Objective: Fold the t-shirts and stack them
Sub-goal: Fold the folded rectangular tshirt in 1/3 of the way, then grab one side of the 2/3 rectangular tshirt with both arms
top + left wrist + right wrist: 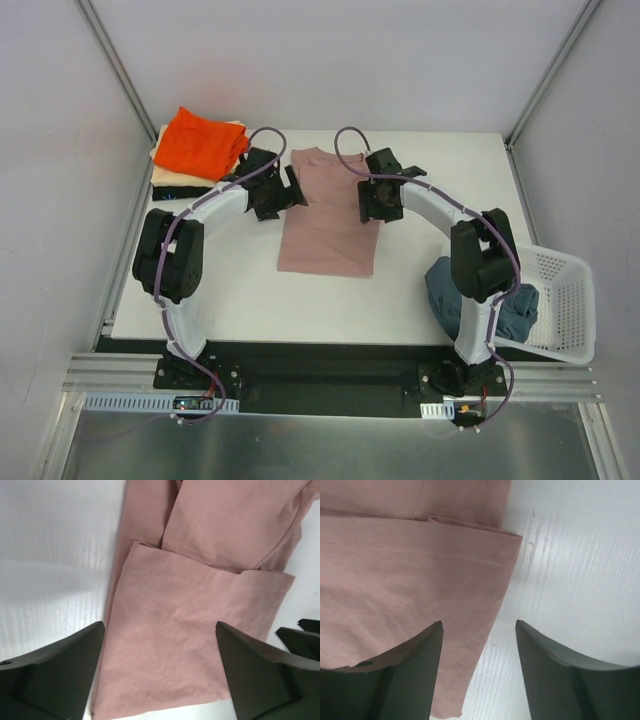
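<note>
Pink t-shirt (330,225), edges folded, table (250,290) around

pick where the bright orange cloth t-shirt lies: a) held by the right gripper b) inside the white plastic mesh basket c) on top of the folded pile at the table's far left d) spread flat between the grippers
C: the bright orange cloth t-shirt tops the folded pile at the table's far left; the dusty pink t-shirt is the one spread flat, and the white plastic mesh basket shows only slate blue cloth.

T-shirt (330,215) lies at table (240,290) centre, stack (200,145) far left, basket (565,300) right.
</note>
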`<state>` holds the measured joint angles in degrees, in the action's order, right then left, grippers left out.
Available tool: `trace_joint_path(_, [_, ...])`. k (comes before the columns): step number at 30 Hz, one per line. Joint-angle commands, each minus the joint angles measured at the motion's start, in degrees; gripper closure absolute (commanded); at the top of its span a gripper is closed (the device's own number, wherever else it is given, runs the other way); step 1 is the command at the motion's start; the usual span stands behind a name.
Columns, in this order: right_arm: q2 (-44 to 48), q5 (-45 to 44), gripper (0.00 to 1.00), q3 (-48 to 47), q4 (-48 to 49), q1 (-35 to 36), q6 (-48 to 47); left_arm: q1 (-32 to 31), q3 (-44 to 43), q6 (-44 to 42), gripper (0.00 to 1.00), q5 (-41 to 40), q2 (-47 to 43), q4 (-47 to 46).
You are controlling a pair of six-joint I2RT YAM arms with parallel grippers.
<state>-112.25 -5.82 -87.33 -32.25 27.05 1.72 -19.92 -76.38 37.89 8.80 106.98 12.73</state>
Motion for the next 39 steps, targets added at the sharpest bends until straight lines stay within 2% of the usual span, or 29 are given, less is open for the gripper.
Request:
trace_joint_path(1, [3.1,1.8,0.24,-1.4,0.5,-0.2,-1.2,0.5,1.0,0.0,0.0,2.0,-4.8,-0.3])
trace_joint_path(2, [4.0,2.1,0.0,0.2,0.7,-0.2,-1.1,0.5,1.9,0.0,0.01,2.0,-6.0,-0.3])
trace_joint_path(3, [5.9,2.3,0.03,1.2,1.0,-0.2,-0.9,0.5,3.0,0.1,0.01,2.3,-7.1,-0.3])
trace_joint_path(8, [14.1,5.3,0.03,12.8,4.9,0.0,1.8,0.5,13.2,0.9,0.01,4.4,-15.8,-0.4])
trace_joint_path(15, [28.8,21.3,0.03,30.2,15.8,0.0,3.3,0.5,28.6,2.0,0.01,8.7,-27.0,-0.4])
trace_joint_path(19, [31.9,26.1,0.02,37.0,17.9,0.5,2.6,0.5,32.8,2.8,0.01,10.3,-28.6,-0.8])
trace_joint_path(22, [32.8,28.2,0.02,40.0,18.4,0.8,2.0,0.5,34.3,3.0,0.04,10.6,-28.1,-1.7])
trace_joint_path(29, [30.9,27.2,0.01,42.1,18.9,2.0,1.4,0.7,33.9,3.3,0.29,12.4,-21.5,-3.9])
trace_joint_path(30, [30.4,27.2,0.03,41.9,19.0,2.0,1.4,0.7,33.8,3.4,0.36,12.6,-19.9,-4.5])
trace_joint_path(31, [30.1,27.4,0.08,41.7,19.0,2.2,1.4,0.7,33.6,3.4,0.41,12.7,-19.1,-4.7])
trace_joint_path(33, [28.8,27.6,0.12,41.5,19.1,2.2,1.4,0.7,33.3,3.7,0.49,12.1,-17.4,-4.8])
trace_joint_path(39, [25.9,27.2,0.15,41.6,19.6,2.7,1.3,1.2,33.8,5.4,0.55,8.7,-15.7,-5.8])
